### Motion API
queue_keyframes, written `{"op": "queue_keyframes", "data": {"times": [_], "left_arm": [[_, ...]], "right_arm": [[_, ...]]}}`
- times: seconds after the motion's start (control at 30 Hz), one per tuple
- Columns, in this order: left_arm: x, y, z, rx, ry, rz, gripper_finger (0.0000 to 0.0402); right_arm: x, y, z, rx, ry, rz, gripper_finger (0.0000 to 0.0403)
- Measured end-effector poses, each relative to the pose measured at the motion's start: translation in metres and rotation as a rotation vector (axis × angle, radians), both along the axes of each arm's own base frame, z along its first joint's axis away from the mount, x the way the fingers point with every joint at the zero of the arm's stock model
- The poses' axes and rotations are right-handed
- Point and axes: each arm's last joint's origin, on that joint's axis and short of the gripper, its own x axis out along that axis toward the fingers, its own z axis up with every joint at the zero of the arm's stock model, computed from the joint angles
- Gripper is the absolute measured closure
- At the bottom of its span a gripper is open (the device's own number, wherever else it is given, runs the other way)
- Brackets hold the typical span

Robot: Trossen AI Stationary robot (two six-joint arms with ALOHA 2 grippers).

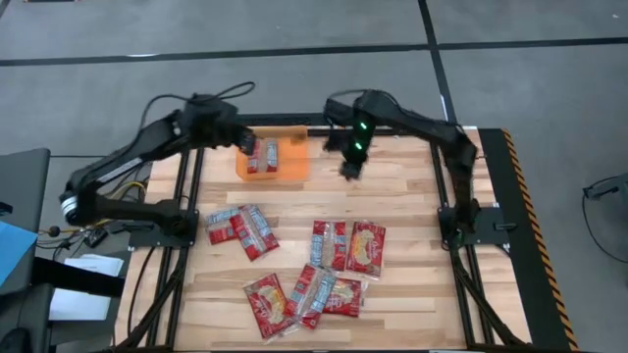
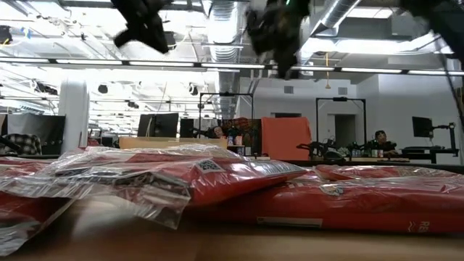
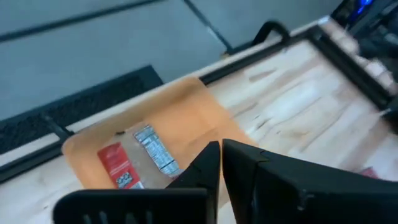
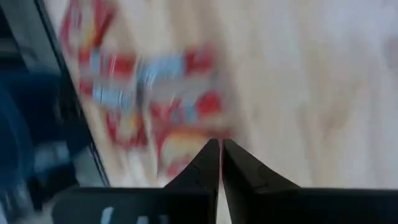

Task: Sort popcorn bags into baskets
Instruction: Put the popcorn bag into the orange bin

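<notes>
The orange basket point(image 1: 272, 157) stands at the table's far edge, left of the middle, and one popcorn bag lies flat in it. Several more red popcorn bags point(image 1: 331, 243) lie loose on the wood in the table's middle and near half. They also fill the foreground of the low view point(image 2: 217, 177). My left gripper point(image 3: 221, 148) hangs shut and empty above the basket's left part point(image 1: 245, 142). My right gripper point(image 4: 221, 144) hovers high over bare wood right of the basket point(image 1: 350, 165). It is shut and empty, with blurred bags beneath it.
Black frame rails point(image 1: 191, 196) run along the table's left and right sides. Bare wood point(image 1: 392, 186) lies between the basket and the loose bags, and on the table's right. A striped warning edge point(image 1: 525, 196) marks the far right border.
</notes>
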Motion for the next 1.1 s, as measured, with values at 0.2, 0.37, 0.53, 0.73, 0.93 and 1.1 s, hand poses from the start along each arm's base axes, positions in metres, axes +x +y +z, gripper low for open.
{"op": "queue_keyframes", "data": {"times": [0.2, 0.37, 0.53, 0.73, 0.93, 1.1], "left_arm": [[-0.027, -0.025, 0.018, 0.043, -0.077, -0.042, 0.0315], [-0.032, -0.032, 0.023, 0.038, -0.118, -0.053, 0.0228], [-0.029, -0.031, 0.021, 0.010, -0.128, -0.038, 0.0160], [-0.021, -0.026, 0.016, -0.017, -0.109, -0.035, 0.0120], [-0.014, -0.024, 0.013, -0.042, -0.103, -0.068, 0.0116], [-0.012, -0.025, 0.010, -0.065, -0.087, -0.087, 0.0116]], "right_arm": [[-0.042, 0.071, -0.013, -0.048, 0.101, -0.011, 0.0351], [-0.087, 0.119, -0.040, 0.002, 0.172, -0.304, 0.0297], [-0.123, 0.162, -0.076, 0.082, 0.165, -0.650, 0.0198], [-0.150, 0.195, -0.125, 0.101, 0.123, -1.049, 0.0114], [-0.150, 0.212, -0.160, 0.096, 0.048, -1.246, 0.0106], [-0.135, 0.219, -0.186, 0.077, 0.053, -1.263, 0.0111]]}}
